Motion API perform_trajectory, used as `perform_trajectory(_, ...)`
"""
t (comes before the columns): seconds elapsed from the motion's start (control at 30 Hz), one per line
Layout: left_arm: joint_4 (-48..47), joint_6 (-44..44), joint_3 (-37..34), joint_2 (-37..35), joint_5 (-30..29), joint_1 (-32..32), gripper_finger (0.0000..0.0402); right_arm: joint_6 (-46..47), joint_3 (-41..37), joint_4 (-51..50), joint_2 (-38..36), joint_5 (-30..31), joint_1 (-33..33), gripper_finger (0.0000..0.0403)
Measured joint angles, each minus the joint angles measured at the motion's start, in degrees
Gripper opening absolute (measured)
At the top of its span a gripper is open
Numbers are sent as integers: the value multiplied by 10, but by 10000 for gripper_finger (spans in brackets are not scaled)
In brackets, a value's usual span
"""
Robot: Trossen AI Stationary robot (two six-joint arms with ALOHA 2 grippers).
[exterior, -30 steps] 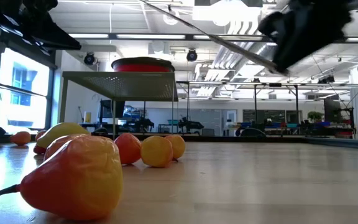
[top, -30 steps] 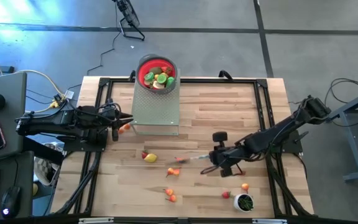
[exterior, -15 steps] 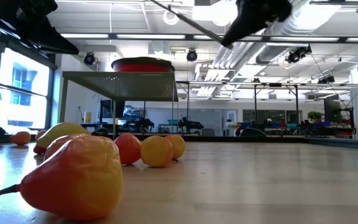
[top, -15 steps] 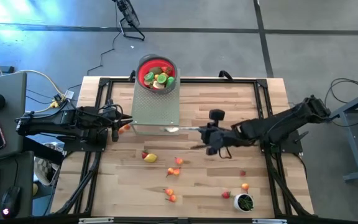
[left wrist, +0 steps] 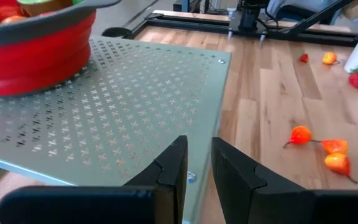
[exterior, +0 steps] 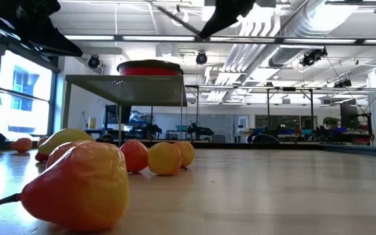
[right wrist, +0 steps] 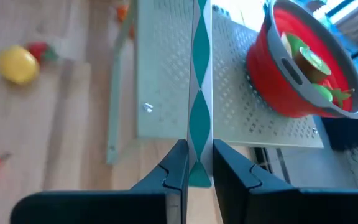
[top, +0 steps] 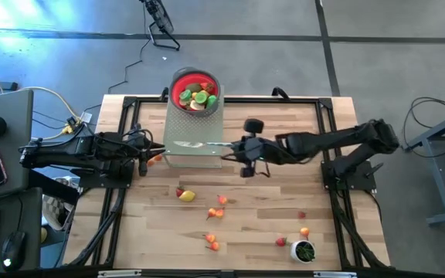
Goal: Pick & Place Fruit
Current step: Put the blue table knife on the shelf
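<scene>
Right end effector (top: 234, 148) pinches a silver knife (top: 201, 144) over the perforated stand (top: 194, 131); left end effector (top: 144, 156), nearly closed, holds nothing. Fruit (top: 186, 195) lies scattered on the tabletop (top: 284, 127), more in the red bowl (top: 181, 83).

fruit, small toy pieces. several, green, yellow and tan, piled in the red bowl (top: 195, 91) at the table's (top: 284, 131) far edge. rest loose on the wood: two orange (top: 154, 159) pieces near the left edge, a yellow lemon (top: 187, 196) touching a red piece (top: 179, 191), an orange cluster (top: 217, 210) mid-table, two more (top: 212, 242) toward the near edge, red (top: 281, 242) and orange (top: 305, 231) near the near-right corner.
</scene>
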Motion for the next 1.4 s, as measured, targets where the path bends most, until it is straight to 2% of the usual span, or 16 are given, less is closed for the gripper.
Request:
perform_trajectory(0.13,0,-18,0,0,6,0,67,-4,67,-38,56,0,-33,42)
perform_trajectory(0.3,0,-19,0,0,53,0,67,-8,140,-77,104,1,-73,42)
perform_trajectory(0.53,0,-30,0,0,92,0,67,-62,206,-119,165,-48,-110,42)
perform_trajectory(0.83,0,-30,0,0,92,0,67,-152,249,-128,228,-66,-128,42)
perform_trajectory(1.17,0,-30,0,0,92,0,67,-249,252,-139,232,-75,-126,42)
perform_trajectory(1.4,0,-30,0,0,92,0,67,-242,252,-133,251,-72,-132,42)
